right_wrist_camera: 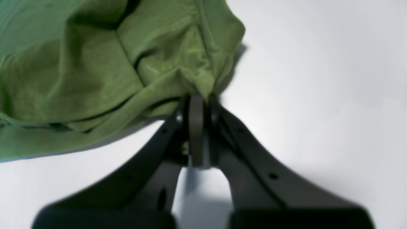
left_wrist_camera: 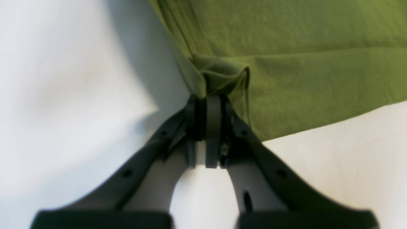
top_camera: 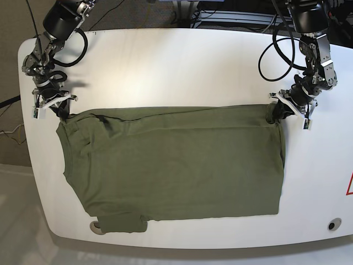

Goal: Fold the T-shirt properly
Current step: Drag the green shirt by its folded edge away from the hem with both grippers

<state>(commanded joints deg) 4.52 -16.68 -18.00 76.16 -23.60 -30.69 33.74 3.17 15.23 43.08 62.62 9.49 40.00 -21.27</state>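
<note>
The olive-green T-shirt (top_camera: 171,163) lies spread across the white table (top_camera: 176,61), its far edge stretched between both arms. My left gripper (left_wrist_camera: 212,95) is shut on a bunched corner of the T-shirt (left_wrist_camera: 286,63); in the base view this gripper (top_camera: 276,113) is at the shirt's far right corner. Over on the far left corner, my right gripper (right_wrist_camera: 198,95) is shut on a crumpled fold of the T-shirt (right_wrist_camera: 95,70), and shows in the base view too (top_camera: 62,113). A folded bit of sleeve or collar (top_camera: 118,225) sticks out at the near left edge.
The table's near edge (top_camera: 182,243) runs close under the shirt's front hem. A small round hole (top_camera: 331,224) sits near the right front corner, beside a red marking (top_camera: 349,185). Cables (top_camera: 276,49) hang from both arms at the back.
</note>
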